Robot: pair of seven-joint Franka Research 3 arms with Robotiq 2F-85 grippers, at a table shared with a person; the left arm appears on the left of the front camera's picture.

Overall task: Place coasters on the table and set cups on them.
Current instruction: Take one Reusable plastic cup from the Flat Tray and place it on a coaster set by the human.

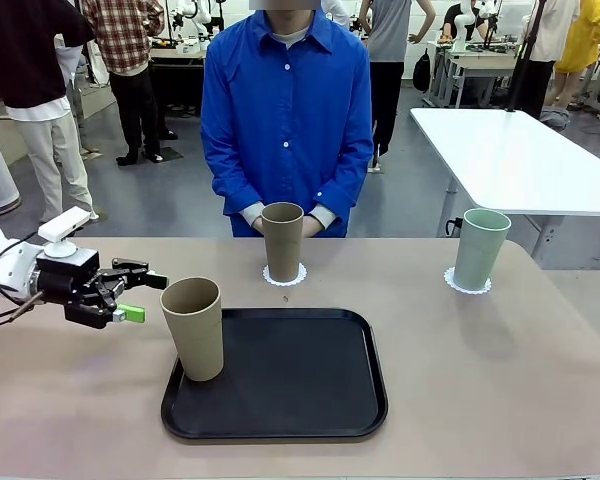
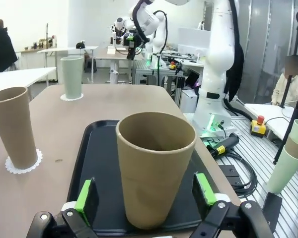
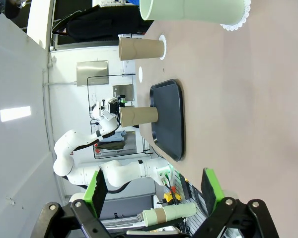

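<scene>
- Left gripper [image 1: 130, 296], black with green pads, stands with jaws spread wide and empty, just beside the tan-brown tapered matte cup [image 1: 193, 327] at the left edge of the black rounded tray [image 1: 280, 400].
- From the left wrist view, this tan-brown cup [image 2: 155, 173] sits between the two green pads [image 2: 83, 200], neither pad touching its wall.
- Right gripper [image 3: 154, 191] is also wide open and holds nothing, hanging above the beige-pink matte tabletop [image 1: 500, 370].
- Second tan-brown cup [image 1: 282, 241] already rests on a white scalloped coaster [image 1: 284, 275] in front of the person in the blue shirt [image 1: 286, 110].
- Pale mint green cup [image 1: 479, 248] stands on its own white coaster [image 1: 467, 284] toward the far right.
- Third white coaster [image 3: 140, 73] appears to lie bare beyond the tray in the right wrist view.
- Step in hand, as judged: grasp the tray cup.
- Centre the pads on the lower half of the wall, where the taper is narrower.
- Close evenly; a one-sided contact could tip the tall cup.
- Lift straight up to clear the tray rim before any sideways travel.
</scene>
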